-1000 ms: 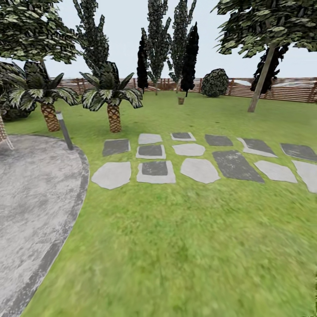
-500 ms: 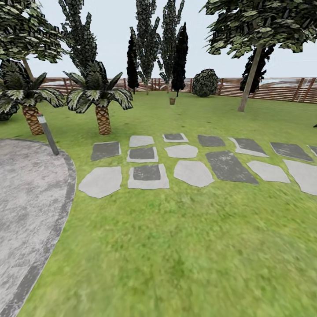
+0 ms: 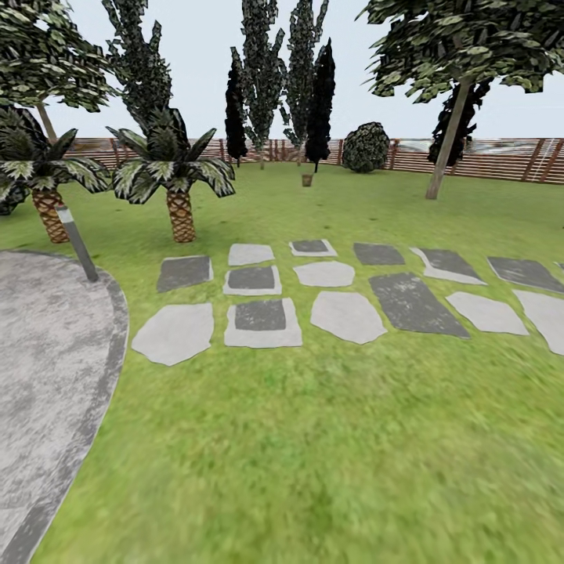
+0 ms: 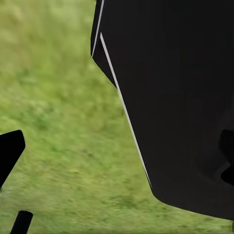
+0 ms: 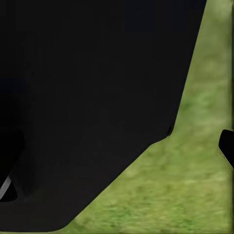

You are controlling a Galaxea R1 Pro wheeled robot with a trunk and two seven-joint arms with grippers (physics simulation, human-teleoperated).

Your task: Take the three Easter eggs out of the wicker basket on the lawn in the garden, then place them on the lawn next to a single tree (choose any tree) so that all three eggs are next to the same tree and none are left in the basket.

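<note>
we look out from the head view over the lawn (image 3: pixel 313 439), a wide stretch of short green grass that runs up to a brown slatted wooden fence (image 3: pixel 501 160) at the back of the garden. a patch of flat stepping stones (image 3: pixel 345 290), some pale grey and some dark, lies in the grass ahead of us in loose rows. at the left a rounded grey paved area (image 3: pixel 47 360) borders the lawn, with a short, leaning grey post (image 3: pixel 77 243) at its edge. beyond the post stand two squat palms (image 3: pixel 174 168) with patterned trunks. far off near the fence, between dark narrow cypress-like trees (image 3: pixel 319 102) and a round dark bush (image 3: pixel 366 147), we see a small brown object on the grass that may be the wicker basket (image 3: pixel 307 179); it is too small to be sure, and we cannot make out any eggs. to the right a tree (image 3: pixel 446 133) with a straight, leaning grey-brown trunk and a blocky green canopy rises from the lawn near the fence. in both wrist views a large black body of the robot blocks much of the picture, with blurred grass beside it and only dark slivers at the edges, so we cannot tell how either gripper's jaws stand.
</note>
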